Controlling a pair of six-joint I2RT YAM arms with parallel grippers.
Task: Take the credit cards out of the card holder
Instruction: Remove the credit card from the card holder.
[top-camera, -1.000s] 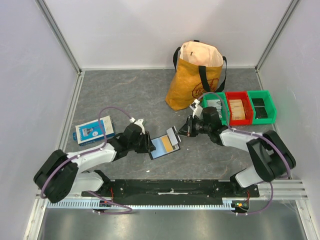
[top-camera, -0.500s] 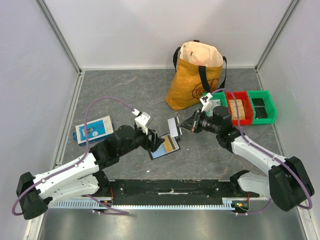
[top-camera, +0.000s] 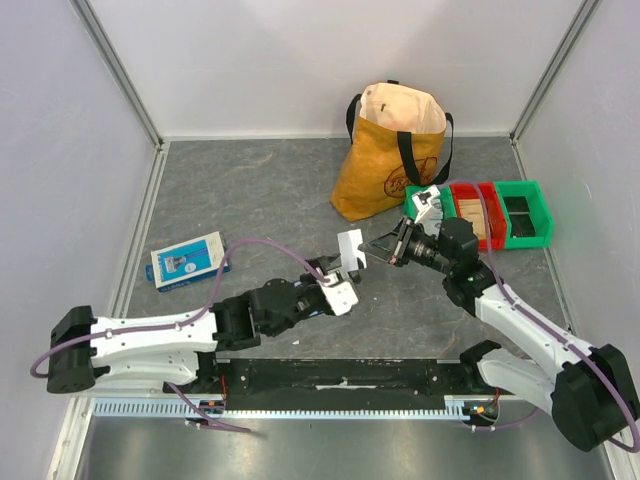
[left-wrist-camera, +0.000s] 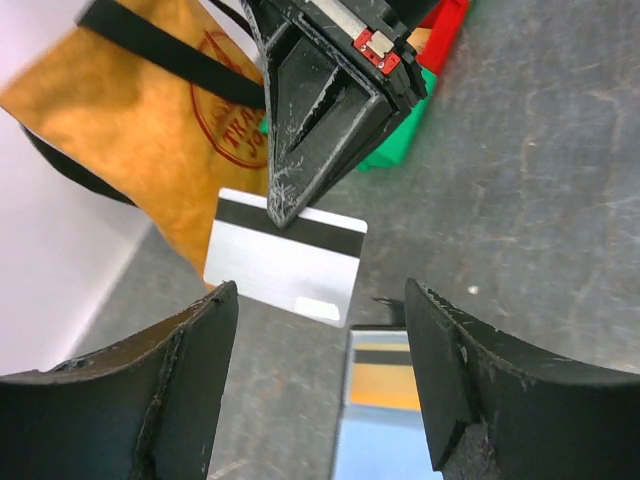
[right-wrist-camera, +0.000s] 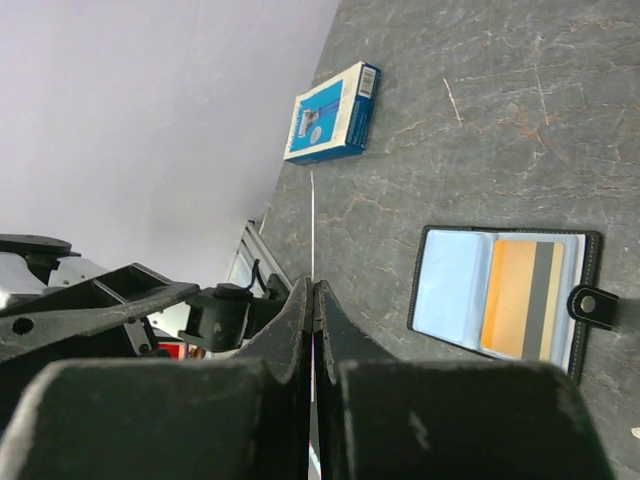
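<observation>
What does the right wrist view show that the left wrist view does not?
Only the right wrist view: the blue-and-white box and the whole open card holder, lying flat. Only the left wrist view: the yellow bag, the green bin and the striped face of the held card. Both: the right gripper shut on that card, and the orange card in the holder.

The top external camera sits high above and behind the arm bases, looking down from a distance over the whole grey stone-patterned table (top-camera: 260, 190). The left wrist camera sits close behind the left gripper's black fingers (left-wrist-camera: 170, 380) and faces far right, while the right wrist camera sights along the right gripper's black fingers (right-wrist-camera: 280, 330) toward the left. Both wrist views share the thin silver plastic card with a black stripe (left-wrist-camera: 285, 265) and the open black card holder (right-wrist-camera: 500, 295); the overhead view also catches that card.
</observation>
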